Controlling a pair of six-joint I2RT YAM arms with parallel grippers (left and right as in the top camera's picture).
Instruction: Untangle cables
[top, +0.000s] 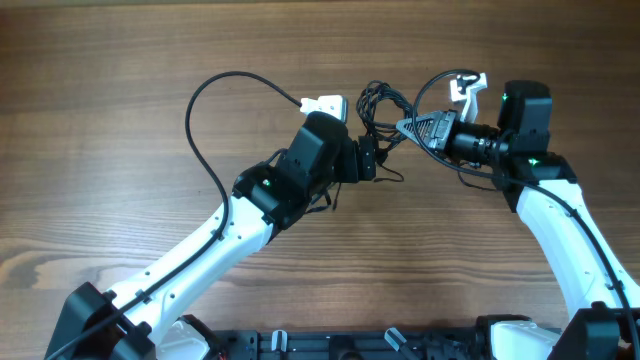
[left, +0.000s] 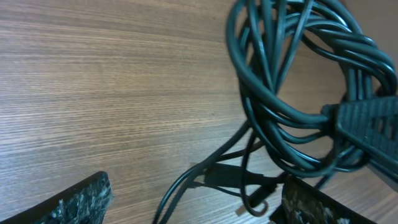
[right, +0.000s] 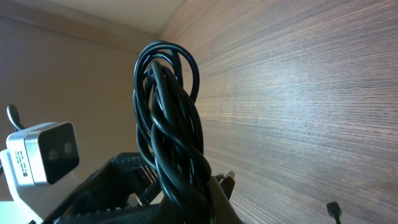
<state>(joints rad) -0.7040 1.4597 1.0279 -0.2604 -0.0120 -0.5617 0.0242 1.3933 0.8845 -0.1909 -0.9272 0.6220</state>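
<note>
Overhead: cable bundle (top: 378, 105) is held up centre-far above the wooden table (top: 100, 100), between both arms. The right gripper (top: 405, 127) is clenched on its right side

Left wrist: left gripper (left: 193, 202) released, fingers (left: 74, 199) wide apart, bundle just beyond

Right wrist: bundle loops stand above the clamped jaws

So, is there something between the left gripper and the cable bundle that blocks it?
Nothing visible blocks it. The left gripper is open right next to the cable bundle, and a loose cord end lies between its fingers. The right gripper holds the bundle from the opposite side.
</note>
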